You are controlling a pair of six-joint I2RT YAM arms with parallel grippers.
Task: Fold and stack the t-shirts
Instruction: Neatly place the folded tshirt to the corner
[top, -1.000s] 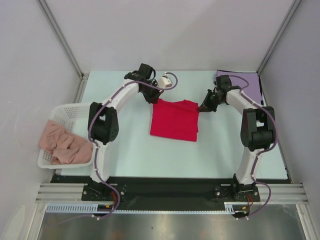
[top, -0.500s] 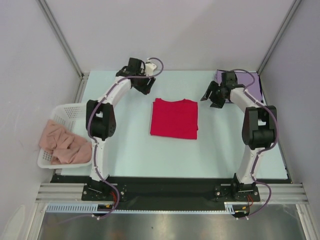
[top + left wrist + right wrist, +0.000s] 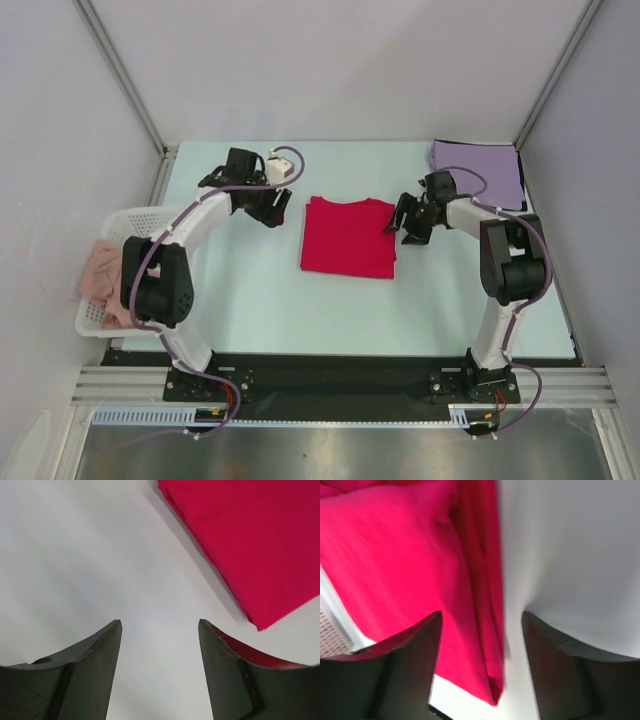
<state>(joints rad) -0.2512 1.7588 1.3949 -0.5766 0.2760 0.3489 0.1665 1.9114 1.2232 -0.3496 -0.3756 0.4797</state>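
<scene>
Folded crimson cloth t-shirt [image 3: 348,238] lies central on the pale table [image 3: 250,300]. Left gripper [image 3: 272,208] and right gripper [image 3: 405,224] flank its far corners, jaws wide, empty. Folded lavender cloth t-shirt [image 3: 478,160] occupies far-right corner.

You are looking at two arms wearing white shells over black joint housings: left arm [image 3: 200,215], right arm [image 3: 510,262]. Purple-grey cables [image 3: 547,262] are trailing along both. The left gripper [image 3: 160,622] is showing dark, curved fingers [image 3: 85,675], one inner edge glinting red.

Red tee [image 3: 348,238], lavender tee [image 3: 478,170] (2 pcs): soft matt cloth; basket [image 3: 150,222]: plastic mesh.
</scene>
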